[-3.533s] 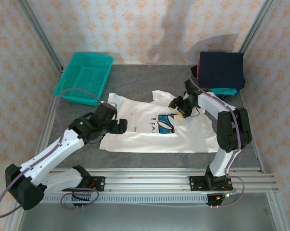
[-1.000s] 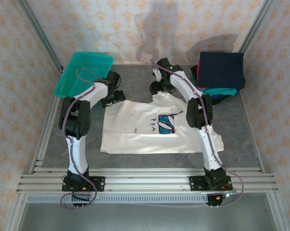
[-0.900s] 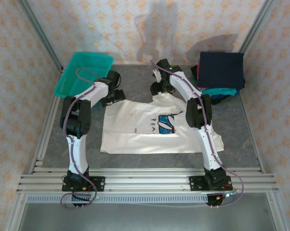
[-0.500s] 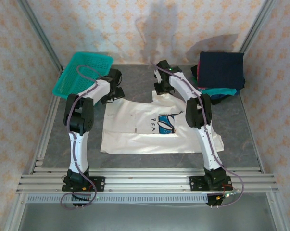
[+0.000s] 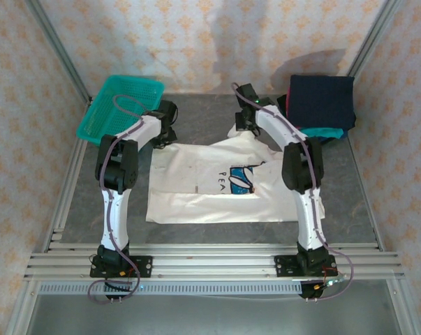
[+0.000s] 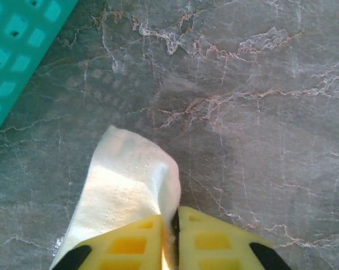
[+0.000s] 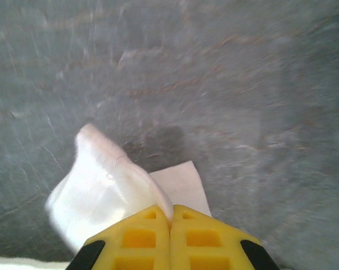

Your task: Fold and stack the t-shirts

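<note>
A white t-shirt point(image 5: 210, 183) with a blue chest print and dark letters lies spread on the grey table. My left gripper point(image 5: 163, 137) is closing on its far left corner, a white flap point(image 6: 130, 191) sticking out between the yellow fingers point(image 6: 127, 247). My right gripper point(image 5: 246, 128) is shut on the sleeve near the middle of the far edge, where a fold of white cloth point(image 7: 104, 197) rises from between its yellow fingers point(image 7: 203, 239). Folded t-shirts, navy point(image 5: 320, 101) on top of teal point(image 5: 322, 132) and red, are stacked at the back right.
A teal plastic mesh basket point(image 5: 121, 112) stands at the back left, its rim point(image 6: 12, 67) just beside the left gripper. Metal frame rails run along both sides and the near edge. Bare grey tabletop point(image 5: 203, 115) lies between the two grippers.
Both arms went from mid-shirt to its far edge. In the last second the right gripper has pulled the sleeve rightward and the left one has been closing on its corner.
</note>
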